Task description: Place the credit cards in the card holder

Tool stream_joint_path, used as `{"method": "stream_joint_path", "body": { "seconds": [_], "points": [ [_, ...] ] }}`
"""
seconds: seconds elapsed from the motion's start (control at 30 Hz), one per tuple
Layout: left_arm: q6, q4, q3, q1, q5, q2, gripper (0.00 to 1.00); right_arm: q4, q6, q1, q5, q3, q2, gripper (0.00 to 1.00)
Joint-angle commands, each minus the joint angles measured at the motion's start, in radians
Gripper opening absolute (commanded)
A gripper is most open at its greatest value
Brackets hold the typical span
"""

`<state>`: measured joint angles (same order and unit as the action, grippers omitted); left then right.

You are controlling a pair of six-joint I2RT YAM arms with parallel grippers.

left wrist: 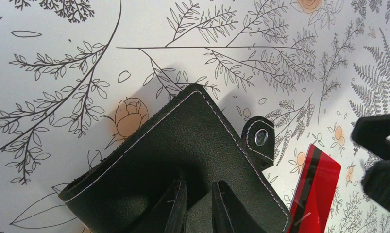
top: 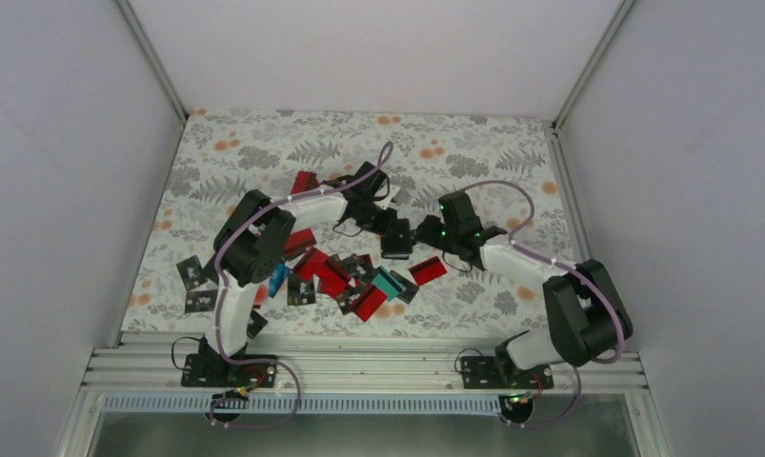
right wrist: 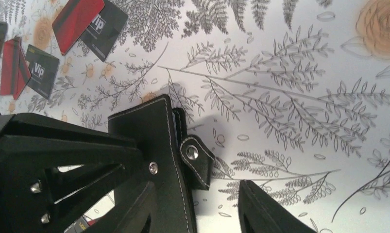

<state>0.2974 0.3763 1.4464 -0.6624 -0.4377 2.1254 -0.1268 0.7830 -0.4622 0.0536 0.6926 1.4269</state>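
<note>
Floral table [top: 264, 143]: left pincer [left wrist: 198, 206] holding down card holder [left wrist: 183, 141]; right pincer [right wrist: 197, 208] standing apart.

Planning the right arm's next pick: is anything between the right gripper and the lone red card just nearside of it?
Nothing visible does. The red card lies uncovered, with no other card on it, close to the open right gripper. The card holder, held down by the left gripper, is off to one side.
</note>
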Motion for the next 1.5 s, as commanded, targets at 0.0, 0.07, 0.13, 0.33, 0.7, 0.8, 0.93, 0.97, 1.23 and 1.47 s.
{"method": "stream_joint_path", "body": {
  "seconds": [0.0,0.07,0.13,0.33,0.7,0.8,0.93,0.97,1.23,1.47],
  "points": [
    [-0.017,0.176,-0.040,-0.008,0.158,0.123,0.17,-0.075,-0.147,0.009,-0.059,0.110,0.051,0.47],
    [-0.019,0.178,-0.038,-0.008,0.160,0.120,0.17,-0.102,-0.188,0.018,-0.035,0.169,0.101,0.49],
    [-0.022,0.180,-0.038,-0.008,0.159,0.123,0.17,-0.126,-0.227,0.034,0.021,0.226,0.158,0.49],
    [-0.032,0.188,-0.032,-0.010,0.154,0.133,0.17,-0.200,-0.295,0.073,0.113,0.377,0.341,0.44],
    [-0.044,0.203,-0.018,-0.010,0.152,0.137,0.17,-0.108,-0.381,0.189,0.546,0.340,0.449,0.37],
    [-0.043,0.205,-0.014,-0.010,0.152,0.142,0.16,-0.061,-0.384,0.193,0.662,0.295,0.440,0.37],
    [-0.042,0.205,-0.014,-0.010,0.154,0.143,0.16,-0.033,-0.380,0.195,0.771,0.261,0.431,0.36],
    [-0.043,0.207,-0.014,-0.009,0.155,0.143,0.16,-0.029,-0.380,0.195,0.785,0.252,0.422,0.36],
    [-0.040,0.214,-0.011,-0.011,0.158,0.142,0.16,-0.046,-0.376,0.195,0.799,0.218,0.325,0.35],
    [-0.041,0.223,-0.001,-0.012,0.163,0.146,0.16,-0.092,-0.407,0.195,0.730,0.218,0.323,0.34]
  ]
}}
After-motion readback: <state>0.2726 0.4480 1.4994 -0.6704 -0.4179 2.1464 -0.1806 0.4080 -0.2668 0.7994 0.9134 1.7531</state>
